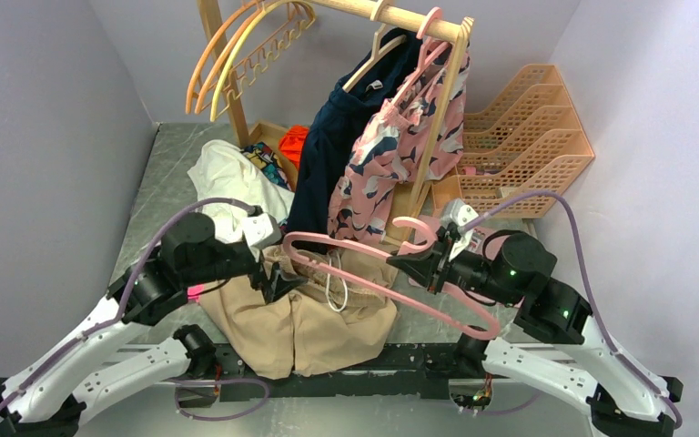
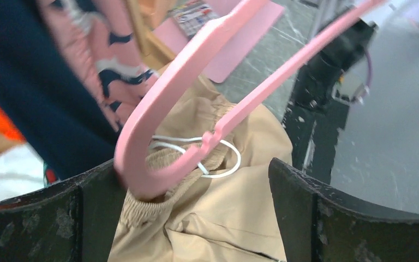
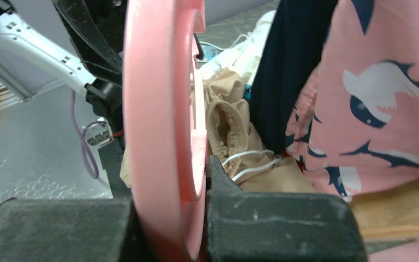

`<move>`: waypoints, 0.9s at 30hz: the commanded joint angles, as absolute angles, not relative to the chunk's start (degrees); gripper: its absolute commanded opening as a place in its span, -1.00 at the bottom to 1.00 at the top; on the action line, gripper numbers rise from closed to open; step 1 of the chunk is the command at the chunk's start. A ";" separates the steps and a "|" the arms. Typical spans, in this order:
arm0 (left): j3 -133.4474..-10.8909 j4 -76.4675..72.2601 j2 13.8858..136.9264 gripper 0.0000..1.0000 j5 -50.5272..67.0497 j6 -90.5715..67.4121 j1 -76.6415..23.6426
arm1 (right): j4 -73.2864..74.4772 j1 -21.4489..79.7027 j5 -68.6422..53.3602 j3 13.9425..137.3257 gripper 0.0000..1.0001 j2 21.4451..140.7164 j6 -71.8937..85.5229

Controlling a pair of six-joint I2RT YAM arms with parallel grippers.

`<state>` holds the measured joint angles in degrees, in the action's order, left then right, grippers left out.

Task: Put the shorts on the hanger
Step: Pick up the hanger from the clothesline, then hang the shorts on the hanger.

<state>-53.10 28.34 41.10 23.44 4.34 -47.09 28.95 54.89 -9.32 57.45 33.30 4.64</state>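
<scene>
Because the tan fabric shorts (image 1: 300, 323) lie heaped on the grey table (image 1: 148, 198) at its near edge, between our two arms, with their gathered elastic waistband (image 2: 153, 204) bunched up on the side towards the rack, we hold the wide pink plastic hanger (image 2: 180, 70) slanted, high above them. Our right gripper (image 3: 169, 214) is clamped on the hanger near its hook; we judge this steadies the frame while its rounded far end is in the air well above the waistband. Our left gripper (image 2: 192, 164) stands spread wide around that end, gripping nothing, and seems placed to take the hanger. The end is not inside the waistband. Behind, a navy garment (image 1: 328, 137) and a pink patterned garment (image 1: 391, 155) hang on the rack, out of our way.
</scene>
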 commanded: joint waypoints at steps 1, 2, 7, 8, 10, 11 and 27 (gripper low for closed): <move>-48.85 26.04 36.74 0.97 9.02 -10.49 -47.37 | 33.02 54.67 0.77 54.53 -1.00 30.75 7.26; -47.82 26.06 36.21 0.97 7.15 -13.58 -47.37 | 33.52 54.63 1.44 53.98 -1.00 30.12 7.75; -44.37 29.11 36.97 0.97 2.06 -25.92 -47.36 | 32.51 54.62 4.40 50.14 -1.00 27.02 9.24; -44.04 30.04 37.45 0.97 1.72 -27.08 -47.41 | 32.05 54.61 5.03 49.50 -1.00 26.58 9.37; -43.36 31.36 38.21 0.86 -0.03 -29.71 -47.33 | 31.26 54.60 6.11 48.54 -1.00 25.56 9.30; -42.99 31.72 38.53 0.80 -0.64 -30.77 -47.38 | 30.95 54.60 6.44 48.30 -1.00 25.16 9.24; -44.04 33.22 52.37 0.36 -7.93 -35.07 -47.38 | 31.09 54.58 4.92 48.34 -1.00 24.39 7.83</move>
